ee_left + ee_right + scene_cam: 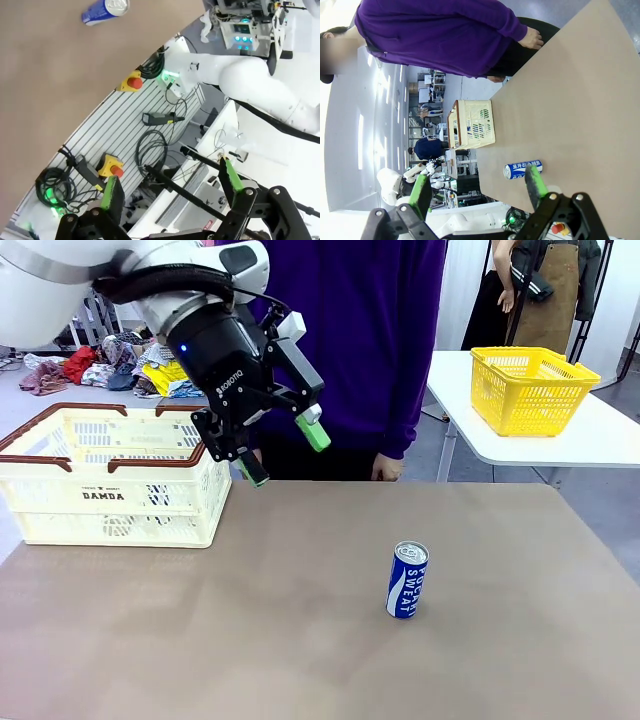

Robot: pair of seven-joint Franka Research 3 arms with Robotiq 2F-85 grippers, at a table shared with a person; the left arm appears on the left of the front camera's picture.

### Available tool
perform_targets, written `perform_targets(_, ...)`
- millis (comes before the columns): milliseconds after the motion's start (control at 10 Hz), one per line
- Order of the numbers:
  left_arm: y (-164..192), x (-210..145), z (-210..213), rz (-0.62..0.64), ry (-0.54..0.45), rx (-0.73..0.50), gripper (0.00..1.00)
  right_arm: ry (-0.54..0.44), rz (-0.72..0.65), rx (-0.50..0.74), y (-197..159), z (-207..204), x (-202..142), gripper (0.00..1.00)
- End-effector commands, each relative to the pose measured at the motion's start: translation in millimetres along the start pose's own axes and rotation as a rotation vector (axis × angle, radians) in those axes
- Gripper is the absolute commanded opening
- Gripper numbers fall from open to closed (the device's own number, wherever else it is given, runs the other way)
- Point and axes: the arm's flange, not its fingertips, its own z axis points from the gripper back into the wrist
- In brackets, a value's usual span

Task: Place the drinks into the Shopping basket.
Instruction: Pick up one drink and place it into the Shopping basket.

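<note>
Drinks: one blue can point(407, 580) with white "SWEAT" lettering, upright on the tan table point(300, 640), right of centre and toward the near edge; silver top visible; same can at the upper left of the left wrist view point(105, 11) and lying sideways in the right wrist view point(522, 169) because of the camera roll.
Shopping basket: cream-white slotted crate point(110, 475) with dark brown rim and handles, "DAMDA" on its side, at the far left of the table; well apart from the can; contents not readable from here; also seen past the can in the right wrist view point(471, 124).
Left gripper: raised above the table point(283, 453) just beside the basket's right end, tilted, fingers spread wide with nothing between them; green pads point(111, 193) wide apart in its own wrist view.
Right gripper: low in its own wrist view point(477, 187), fingers spread, nothing between them; blue can just beyond one fingertip in the picture, contact not readable.
Person: purple top point(350, 340), standing at the far edge, one hand point(387, 469) at the table's edge.
Yellow mesh basket: on a white side table at the far right point(528, 388).
</note>
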Motion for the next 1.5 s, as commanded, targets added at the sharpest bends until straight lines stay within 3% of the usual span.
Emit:
perform_targets(0, 1, -3, 6, -0.01, 0.009, 0.008, 1.0, -0.003, 0.022, 0.02, 1, 1, 1, 1.0)
perform_targets(100, 0, 0, 0, 0.0, 0.0, 0.0, 1.0, -0.003, 0.022, 0.02, 1, 1, 1, 1.0)
perform_targets(200, -33, 24, -25, 0.162, 0.024, 0.097, 1.0, -0.003, 0.022, 0.02, 1, 1, 1, 1.0)
perform_targets(300, -69, 56, -55, 0.421, -0.135, 0.183, 1.0, -0.003, 0.022, 0.02, 1, 1, 1, 1.0)
perform_targets(600, -123, 128, -121, 0.468, -0.23, 0.315, 1.0, -0.003, 0.022, 0.02, 1, 1, 1, 1.0)
perform_targets(700, -131, 148, -147, 0.538, -0.317, 0.36, 1.0, -0.003, 0.022, 0.02, 1, 1, 1, 1.0)
perform_targets(1000, -125, 189, -191, 0.463, -0.476, 0.572, 1.0, -0.003, 0.022, 0.02, 1, 1, 1, 1.0)
perform_targets(1100, -119, 198, -196, 0.414, -0.486, 0.635, 1.0, -0.003, 0.022, 0.02, 1, 1, 1, 1.0)
perform_targets(1300, -110, 206, -198, 0.269, -0.268, 0.683, 1.0, -0.003, 0.022, 0.02, 1, 1, 1, 1.0)
perform_targets(1400, -109, 212, -190, 0.276, -0.191, 0.644, 1.0, -0.003, 0.022, 0.02, 1, 1, 1, 1.0)
